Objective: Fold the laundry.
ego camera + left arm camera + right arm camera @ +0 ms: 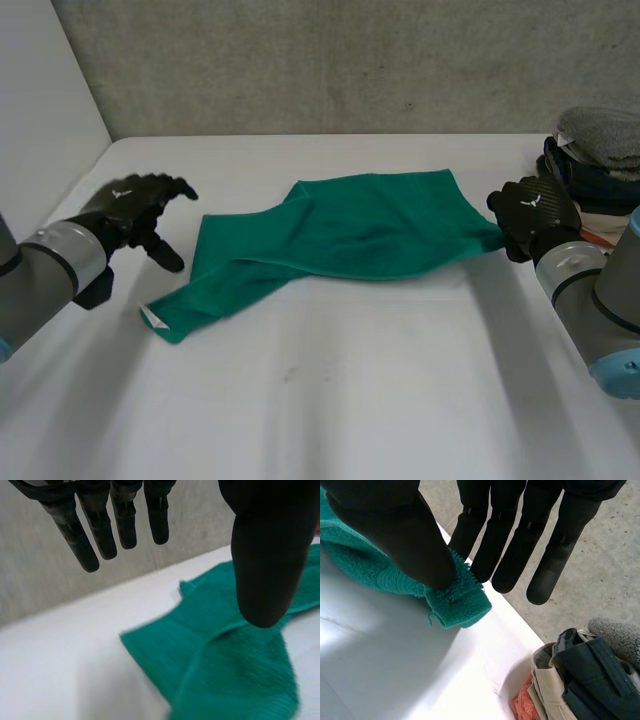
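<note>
left hand (133, 205) released | right hand (535, 212) pinching green towel (370, 232) corner | laundry pile (600, 155) cut off

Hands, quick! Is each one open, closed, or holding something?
Left hand: open, holding nothing.
Right hand: closed, pinching a corner of the green towel.

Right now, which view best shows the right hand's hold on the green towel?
The right wrist view: the right hand pinches a corner of the towel between thumb and fingers. The head view shows that hand at the towel's edge, contact hidden. The left wrist view shows the other end near the open left hand.
</note>
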### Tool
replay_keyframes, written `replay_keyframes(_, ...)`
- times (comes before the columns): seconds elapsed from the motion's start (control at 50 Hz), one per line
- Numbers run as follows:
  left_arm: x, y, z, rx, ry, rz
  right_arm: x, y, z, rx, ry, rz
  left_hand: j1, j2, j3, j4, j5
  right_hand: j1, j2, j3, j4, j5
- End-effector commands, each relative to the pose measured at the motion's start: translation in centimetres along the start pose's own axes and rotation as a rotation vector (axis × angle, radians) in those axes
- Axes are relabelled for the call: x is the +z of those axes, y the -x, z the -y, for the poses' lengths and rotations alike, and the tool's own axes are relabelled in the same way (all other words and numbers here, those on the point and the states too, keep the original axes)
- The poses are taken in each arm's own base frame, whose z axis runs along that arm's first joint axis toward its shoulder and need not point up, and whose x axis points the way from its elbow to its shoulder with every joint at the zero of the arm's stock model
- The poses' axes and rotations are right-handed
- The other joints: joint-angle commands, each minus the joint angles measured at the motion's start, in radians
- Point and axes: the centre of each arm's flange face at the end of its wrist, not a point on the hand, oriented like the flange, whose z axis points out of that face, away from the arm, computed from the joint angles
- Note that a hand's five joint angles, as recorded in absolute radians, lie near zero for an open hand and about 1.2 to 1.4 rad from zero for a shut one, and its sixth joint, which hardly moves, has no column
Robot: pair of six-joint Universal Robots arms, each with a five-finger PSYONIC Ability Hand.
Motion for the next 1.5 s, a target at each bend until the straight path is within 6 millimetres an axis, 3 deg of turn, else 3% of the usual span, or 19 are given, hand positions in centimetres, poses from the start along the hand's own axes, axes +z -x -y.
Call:
replay_keyframes(0.02, 1.7, 1.0, -3.4, -0.073, 0.21, 0.083, 0.1, -0.5, -0.3, -0.003, 0.009, -0.012, 0.117, 0.116, 0.115, 0.116, 0.109, 0.278, 0.221, 0.208, 0.199, 0.236)
replay_keyframes(0.32, 2.8, 1.6, -6.7, -0.063, 0.318, 0.16, 0.6, -2.5, -0.3, 0.001, 0.005, -0.066, 0.179, 0.177, 0.177, 0.178, 0.171, 0.278, 0.221, 0.208, 0.199, 0.236)
replay_keyframes(0.44, 2.8, 1.2, -6.8, -0.05, 0.318, 0.153, 0.8, -3.1, 0.0, 0.001, -0.005, -0.083, 0.366, 0.365, 0.364, 0.365, 0.358, 0.278, 0.221, 0.208, 0.199, 0.236)
replay_keyframes(0.68, 2.9, 1.1, -7.0, -0.048, 0.322, 0.151, 1.3, -4.4, 0.2, 0.0, -0.015, -0.118, 0.384, 0.383, 0.382, 0.383, 0.376, 0.278, 0.221, 0.208, 0.199, 0.236)
replay_keyframes(0.76, 2.9, 1.2, -6.7, -0.045, 0.309, 0.153, 1.5, -4.8, 0.4, 0.001, -0.021, -0.13, 1.028, 1.027, 1.026, 1.027, 1.02, 0.278, 0.221, 0.208, 0.199, 0.236)
replay_keyframes(0.82, 2.8, 1.2, -5.8, -0.036, 0.278, 0.158, 1.5, -5.2, 0.7, -0.002, -0.031, -0.142, 1.03, 1.028, 1.028, 1.029, 1.022, 0.278, 0.221, 0.208, 0.199, 0.236)
replay_keyframes(0.9, 1.5, 1.2, -2.2, -0.009, 0.181, 0.176, 0.9, -7.2, 3.4, -0.019, -0.088, -0.191, 1.03, 1.028, 1.028, 1.029, 1.022, 0.278, 0.221, 0.208, 0.199, 0.236)
replay_keyframes(1.0, -2.0, 0.9, 4.2, 0.042, -0.019, 0.198, -1.7, -10.5, 8.7, -0.033, -0.123, -0.217, 1.03, 1.028, 1.028, 1.029, 1.022, 0.278, 0.221, 0.208, 0.199, 0.236)
replay_keyframes(1.08, -4.9, 0.7, 7.7, 0.068, -0.144, 0.213, -3.4, -11.3, 11.5, -0.034, -0.109, -0.155, 1.03, 1.028, 1.028, 1.029, 1.022, 0.278, 0.221, 0.208, 0.199, 0.236)
replay_keyframes(1.14, -6.8, 0.2, 9.1, 0.08, -0.206, 0.215, -4.3, -11.8, 12.8, -0.036, -0.075, -0.109, 1.03, 1.028, 1.028, 1.029, 1.022, 0.278, 0.221, 0.208, 0.199, 0.236)
replay_keyframes(1.2, -8.2, -0.2, 9.4, 0.101, -0.226, 0.216, -5.5, -12.3, 13.3, -0.057, -0.02, -0.083, 1.03, 1.028, 1.028, 1.029, 1.022, 0.278, 0.221, 0.208, 0.199, 0.236)
replay_keyframes(1.26, -8.7, -0.3, 8.9, 0.154, -0.215, 0.224, -6.4, -12.5, 12.7, -0.088, 0.06, -0.051, 1.03, 1.028, 1.028, 1.029, 1.022, 0.278, 0.221, 0.208, 0.199, 0.236)
replay_keyframes(1.34, -8.1, -0.2, 7.1, 0.274, -0.148, 0.227, -6.1, -11.4, 10.9, -0.131, 0.148, 0.01, 1.03, 1.028, 1.028, 1.029, 1.022, 0.278, 0.221, 0.208, 0.199, 0.236)
replay_keyframes(1.42, -3.8, 0.6, 3.0, 0.41, -0.023, 0.205, -3.3, -9.7, 7.2, -0.155, 0.253, 0.094, 1.03, 1.028, 1.028, 1.029, 1.022, 0.278, 0.221, 0.208, 0.199, 0.236)
replay_keyframes(1.5, -0.2, 1.3, 1.4, 0.511, -0.013, 0.197, -1.1, -8.0, 5.4, -0.16, 0.306, 0.119, 1.03, 1.028, 1.028, 1.029, 1.022, 0.278, 0.221, 0.208, 0.199, 0.236)
